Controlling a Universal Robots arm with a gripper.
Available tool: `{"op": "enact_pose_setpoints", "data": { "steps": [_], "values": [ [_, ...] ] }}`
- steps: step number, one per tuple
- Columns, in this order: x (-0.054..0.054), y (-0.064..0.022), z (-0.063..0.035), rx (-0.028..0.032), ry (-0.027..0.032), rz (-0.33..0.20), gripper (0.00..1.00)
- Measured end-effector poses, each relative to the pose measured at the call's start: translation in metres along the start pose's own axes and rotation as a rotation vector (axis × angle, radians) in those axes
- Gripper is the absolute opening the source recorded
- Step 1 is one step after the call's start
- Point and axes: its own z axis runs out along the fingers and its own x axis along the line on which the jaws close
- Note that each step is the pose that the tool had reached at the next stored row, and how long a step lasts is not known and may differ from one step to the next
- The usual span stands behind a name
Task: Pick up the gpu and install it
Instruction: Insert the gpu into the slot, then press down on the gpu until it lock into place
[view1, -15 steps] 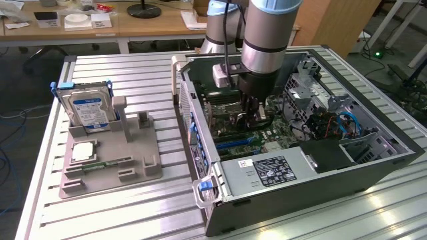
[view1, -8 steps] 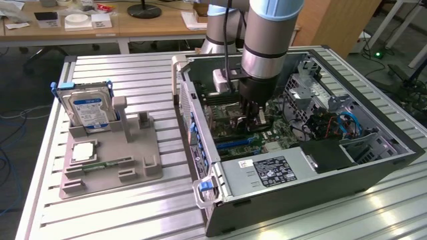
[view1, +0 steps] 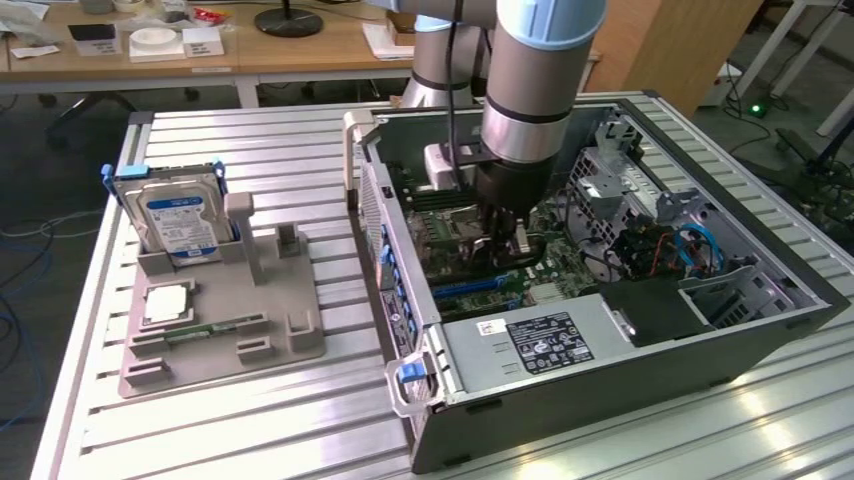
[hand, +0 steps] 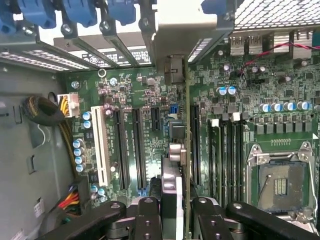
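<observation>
A ribbed metal desk (view1: 267, 420) stands in a workshop, with wooden worktops and cables behind it. On the desk, toward the exterior view's right, an open computer case (view1: 747, 330) lies on its side, its motherboard (hand: 150, 100) facing up. My arm reaches down into the case, and my pincer (hand: 172, 212) is clamped on the gpu (hand: 172, 165), which I hold edge-on above the board. In the wrist view the card hangs between my two black fingers (hand: 147, 220), its thin body running over the row of dark expansion slots (hand: 137, 145), its silvery end bracket (hand: 172, 40) toward the case's rear wall among the blue slot clips (hand: 80, 12). I cannot tell whether the card's edge is touching a slot. The bare processor socket (hand: 280, 182) sits off to one side. Near the desk's edge at the exterior view's left, a grey holder tray (view1: 227, 310) carries a hard drive (view1: 174, 220) standing upright and a small green memory stick (view1: 214, 329) standing on its long edge.
</observation>
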Motion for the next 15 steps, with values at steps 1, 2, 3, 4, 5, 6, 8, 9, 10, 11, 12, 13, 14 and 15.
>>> {"op": "enact_pose_setpoints", "data": {
  "steps": [1,2,3,4,5,6,8,9,10,11,12,13,14,15],
  "values": [
    [0.0,0.0008,0.0011,0.0,-0.0001,0.0,0.28],
    [0.0,0.001,0.0026,0.0,-0.0001,0.0,0.28],
    [0.0,0.0012,0.0044,0.0,0.0,0.0,0.28],
    [0.0,0.0013,0.0062,-0.0001,0.0,0.0,0.28],
    [0.0,0.0015,0.0079,0.0,-0.0001,0.001,0.28],
    [0.0,0.0016,0.0093,-0.0001,0.0001,0.001,0.28],
    [0.0,0.0023,0.0118,-0.0001,0.0002,0.002,0.28],
    [0.0,0.0036,0.0126,-0.0001,0.0002,0.002,0.28],
    [0.001,0.0044,0.0135,0.0,0.0001,0.002,0.28],
    [0.001,0.0048,0.0142,0.0,0.0001,0.002,0.28],
    [0.001,0.0049,0.0146,-0.0001,0.0002,0.002,0.28],
    [0.001,0.005,0.0149,-0.0001,0.0003,0.001,0.28],
    [0.001,0.0051,0.0154,-0.0001,0.0001,0.002,0.28],
    [0.002,0.0051,0.0159,0.0,-0.0001,0.002,0.28]
  ]
}}
